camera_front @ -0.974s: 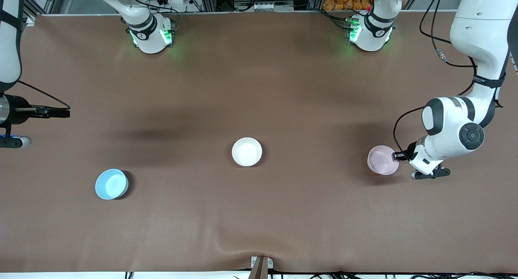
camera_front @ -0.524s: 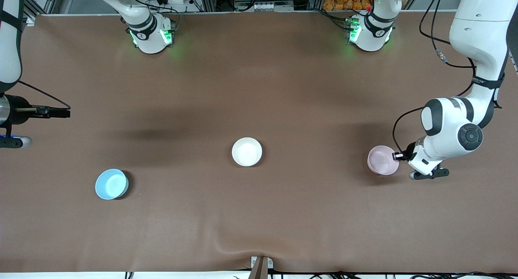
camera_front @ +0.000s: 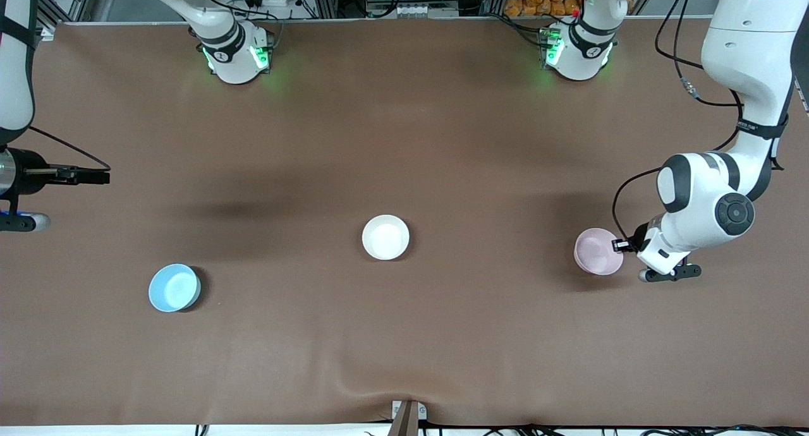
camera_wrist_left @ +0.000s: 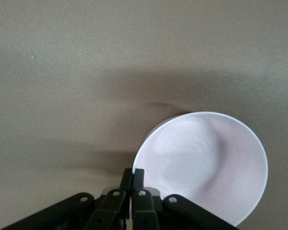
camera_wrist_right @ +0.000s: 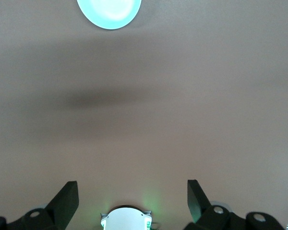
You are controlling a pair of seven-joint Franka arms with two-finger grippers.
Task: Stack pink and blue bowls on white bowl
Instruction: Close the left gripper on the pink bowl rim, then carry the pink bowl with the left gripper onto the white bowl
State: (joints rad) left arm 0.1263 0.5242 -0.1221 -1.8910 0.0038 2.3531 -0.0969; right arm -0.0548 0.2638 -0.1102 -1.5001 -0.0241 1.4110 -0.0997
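The pale pink bowl sits on the brown table toward the left arm's end. My left gripper is low beside it and shut on its rim. In the left wrist view the two black fingers pinch the edge of the pink bowl. The white bowl stands alone at mid-table. The blue bowl rests toward the right arm's end, nearer the front camera, and also shows in the right wrist view. My right gripper waits high above the table's edge, open and holding nothing.
The two arm bases stand along the table edge farthest from the front camera. A black cable loops down to the left hand. A small bracket sits at the table edge nearest the front camera.
My left gripper has closed its fingers on the pink bowl's rim. The bowls and the right arm have not moved.
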